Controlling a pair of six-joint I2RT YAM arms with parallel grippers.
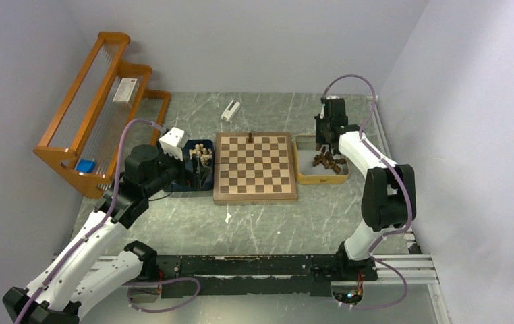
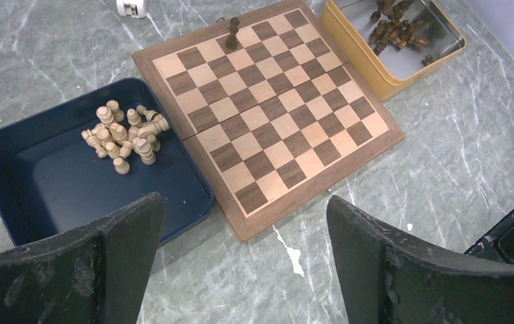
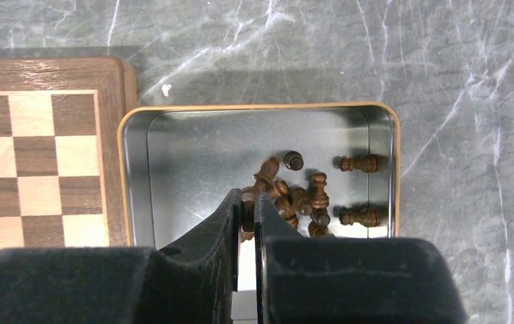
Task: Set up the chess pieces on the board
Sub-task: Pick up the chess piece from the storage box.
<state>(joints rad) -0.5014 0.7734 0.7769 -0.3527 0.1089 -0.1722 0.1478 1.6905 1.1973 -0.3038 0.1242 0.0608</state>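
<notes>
One board (image 1: 255, 169), one dark piece (image 2: 233, 34) upon it, one blue tray (image 2: 59, 196), one yellow tray (image 3: 187, 155), one wooden rack (image 1: 79, 121).

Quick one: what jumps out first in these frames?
The nearly bare board at mid-table, with a lone dark piece standing on its far row. Cream pieces lie heaped in the blue tray on its left, dark pieces in the yellow tray on its right, where the right gripper is pinched on one; the left gripper is wide open.
</notes>
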